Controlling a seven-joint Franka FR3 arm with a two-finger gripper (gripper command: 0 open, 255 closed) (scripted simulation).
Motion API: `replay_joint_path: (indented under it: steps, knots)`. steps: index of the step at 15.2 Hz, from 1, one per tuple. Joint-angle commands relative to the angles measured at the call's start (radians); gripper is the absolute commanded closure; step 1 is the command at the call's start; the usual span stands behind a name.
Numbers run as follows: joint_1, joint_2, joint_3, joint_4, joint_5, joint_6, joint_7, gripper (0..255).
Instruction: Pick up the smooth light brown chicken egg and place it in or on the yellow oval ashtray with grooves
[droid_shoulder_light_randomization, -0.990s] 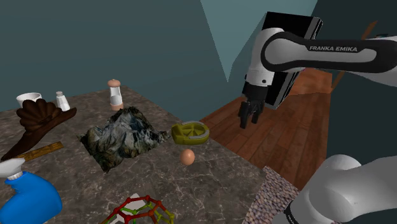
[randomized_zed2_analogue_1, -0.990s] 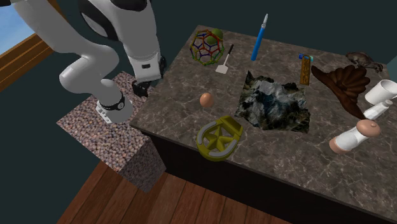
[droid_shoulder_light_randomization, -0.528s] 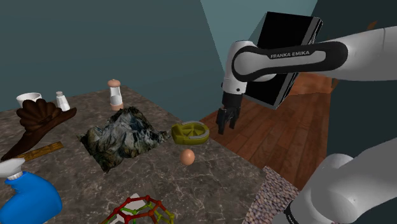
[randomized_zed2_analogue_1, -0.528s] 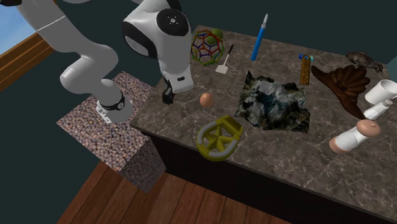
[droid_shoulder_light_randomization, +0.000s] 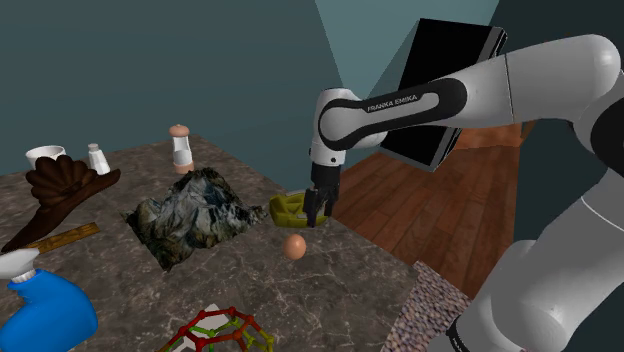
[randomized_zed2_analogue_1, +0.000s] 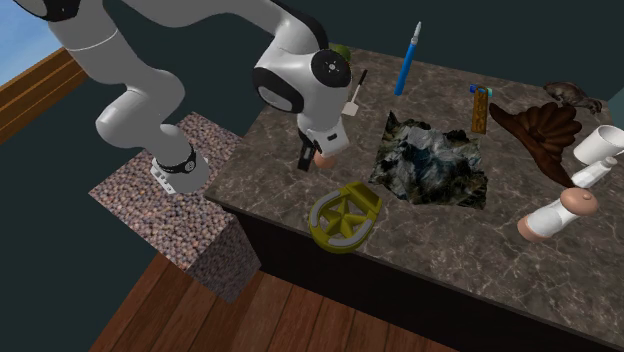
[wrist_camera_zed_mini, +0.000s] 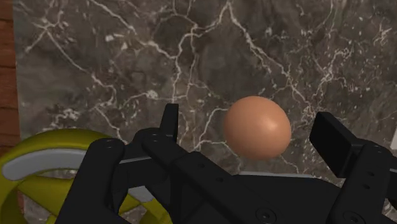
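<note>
You had jaws spread wide above light brown egg (wrist_camera_zed_mini: 257, 126); egg between them, untouched, resting on marble tabletop (droid_shoulder_light_randomization: 340, 290) near yellow grooved ashtray (randomized_zed2_analogue_1: 320, 230). Approach done, by my read: rest of descent, grasp, lift, short carry to ashtray all left.

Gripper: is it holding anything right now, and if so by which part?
Nothing is held. The gripper is open above the egg, which lies on the table, untouched by either finger.
</note>
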Motion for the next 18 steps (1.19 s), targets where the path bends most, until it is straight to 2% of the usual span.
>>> replay_joint_path:
  steps: [1,4,12,18]
  knots:
    - [0.016,0.067,0.016,0.033,0.011,0.032,-0.012,0]
    - [0.039,0.171,0.038,0.097,0.019,0.068,-0.028,0]
    - [0.052,0.206,0.051,0.033,0.032,0.170,-0.034,0]
    - [0.052,0.206,0.051,0.033,0.032,0.170,-0.034,0]
